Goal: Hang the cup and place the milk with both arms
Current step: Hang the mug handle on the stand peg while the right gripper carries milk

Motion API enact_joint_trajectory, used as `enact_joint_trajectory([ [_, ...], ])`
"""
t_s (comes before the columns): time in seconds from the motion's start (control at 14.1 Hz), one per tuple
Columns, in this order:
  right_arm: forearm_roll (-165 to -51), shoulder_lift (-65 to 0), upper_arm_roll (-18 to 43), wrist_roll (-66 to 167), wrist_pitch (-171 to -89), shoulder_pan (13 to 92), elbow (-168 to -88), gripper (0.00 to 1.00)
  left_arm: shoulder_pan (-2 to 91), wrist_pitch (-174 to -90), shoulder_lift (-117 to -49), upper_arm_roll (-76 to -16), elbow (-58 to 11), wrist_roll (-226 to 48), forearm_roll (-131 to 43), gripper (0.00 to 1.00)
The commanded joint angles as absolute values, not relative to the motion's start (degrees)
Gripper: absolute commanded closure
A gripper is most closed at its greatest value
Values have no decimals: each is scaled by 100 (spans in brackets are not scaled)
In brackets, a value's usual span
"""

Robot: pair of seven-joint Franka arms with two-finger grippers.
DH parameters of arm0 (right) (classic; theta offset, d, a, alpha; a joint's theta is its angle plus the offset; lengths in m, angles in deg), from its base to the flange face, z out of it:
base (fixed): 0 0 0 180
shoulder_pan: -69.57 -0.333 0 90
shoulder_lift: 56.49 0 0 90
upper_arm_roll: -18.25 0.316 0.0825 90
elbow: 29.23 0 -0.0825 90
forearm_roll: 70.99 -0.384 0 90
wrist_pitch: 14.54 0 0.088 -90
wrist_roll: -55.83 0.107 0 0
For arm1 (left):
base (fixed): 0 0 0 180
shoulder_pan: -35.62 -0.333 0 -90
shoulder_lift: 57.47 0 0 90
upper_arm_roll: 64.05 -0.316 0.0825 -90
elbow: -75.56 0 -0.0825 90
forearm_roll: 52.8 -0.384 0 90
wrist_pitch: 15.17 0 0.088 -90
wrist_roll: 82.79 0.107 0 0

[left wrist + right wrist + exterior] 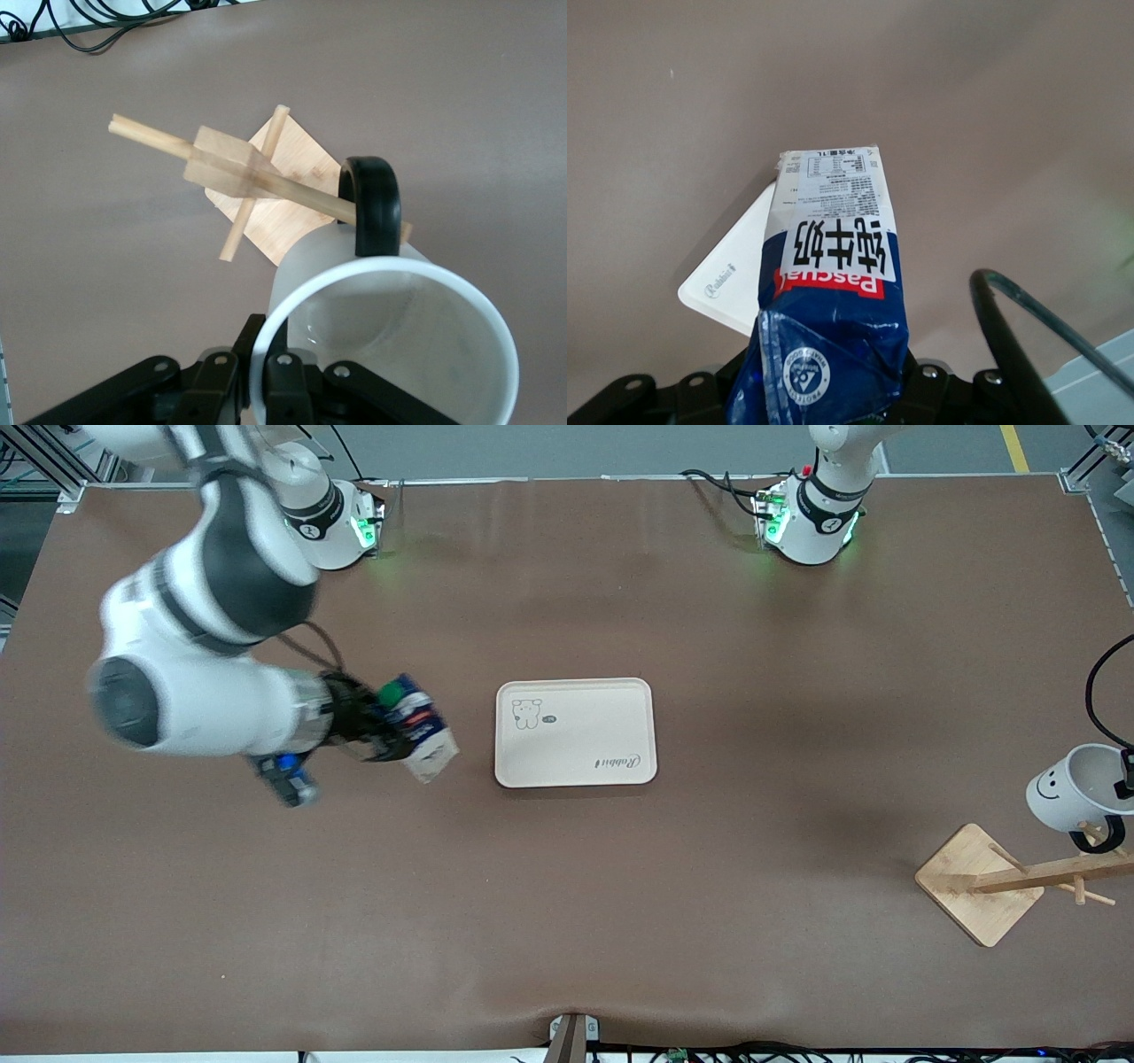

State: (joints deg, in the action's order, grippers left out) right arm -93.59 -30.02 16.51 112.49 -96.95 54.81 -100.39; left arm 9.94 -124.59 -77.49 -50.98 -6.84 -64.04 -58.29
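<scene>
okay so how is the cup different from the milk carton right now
The cup is white with a black handle; the milk carton is dark blue above, pale below. The cup's handle is threaded on a peg of the wooden rack; the carton is over bare table beside the tray. Both are tilted, each gripped: cup by left gripper, carton by right gripper.

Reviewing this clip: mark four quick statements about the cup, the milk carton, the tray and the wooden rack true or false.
1. The right gripper holds the milk carton in the air. True.
2. The carton stands on the tray. False: the tray carries nothing.
3. The left gripper grips the cup by its rim. True.
4. The cup's handle is far from the wooden rack. False: a peg reaches the handle.
</scene>
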Motion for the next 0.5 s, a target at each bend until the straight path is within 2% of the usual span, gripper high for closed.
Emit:
enact_joint_trajectory([
  [0.0, -9314, -3038, 1764, 9877, -9322, 6296, -9998, 100, 925, -12494, -7901, -5078, -451, -6249, -5729, 100],
  [0.07, -9218, -3039, 1746, 9376, -9164, 6490, -10007, 100, 925, -12511, -7918, -5078, -451, -6257, -5729, 100],
  [0.21, -8143, -3030, 1755, 7877, -9109, 6869, -10155, 100, 890, -12616, -8006, -5078, -451, -6257, -5729, 100],
  [0.28, -7631, -3039, 1755, 7250, -9144, 6957, -10304, 100, 890, -12643, -8058, -5069, -451, -6257, -5729, 92],
  [0.36, -7504, -3021, 1755, 6870, -9170, 7158, -10445, 100, 899, -12652, -8059, -5069, -451, -6283, -5720, 78],
  [0.43, -7459, -3021, 1755, 6640, -9197, 7334, -10638, 100, 899, -12644, -8033, -5052, -451, -6327, -5702, 56],
])
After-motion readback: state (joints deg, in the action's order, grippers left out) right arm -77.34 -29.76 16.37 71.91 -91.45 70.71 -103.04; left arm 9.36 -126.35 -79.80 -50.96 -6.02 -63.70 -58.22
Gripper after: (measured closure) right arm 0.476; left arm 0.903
